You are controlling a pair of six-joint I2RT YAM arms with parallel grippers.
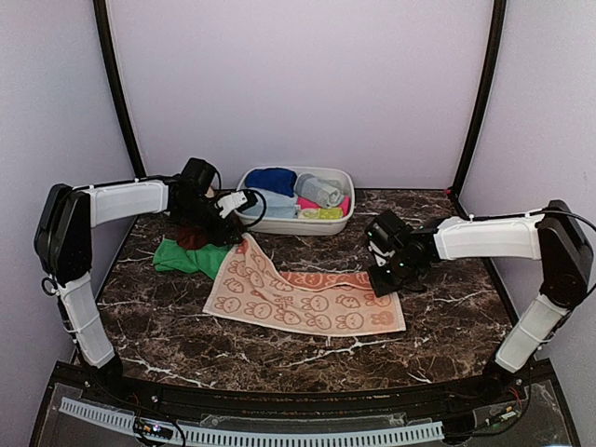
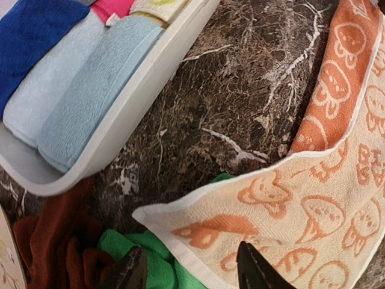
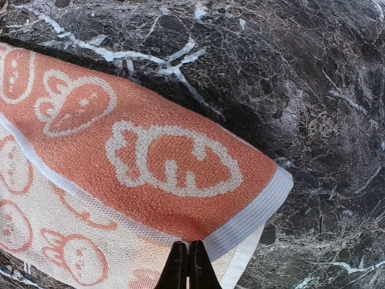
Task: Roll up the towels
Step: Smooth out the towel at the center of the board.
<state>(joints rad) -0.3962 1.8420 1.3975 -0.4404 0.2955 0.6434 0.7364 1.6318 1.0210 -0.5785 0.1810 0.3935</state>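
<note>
No writing, brand, number or sign can be read in any view. The orange towel [image 1: 307, 303] carries only cream and orange picture prints, rabbit-like faces and carrot shapes, with no letters among them.

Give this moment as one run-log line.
left tool: open above orange towel corner | right tool: shut on orange towel corner | roll: not begun
</note>
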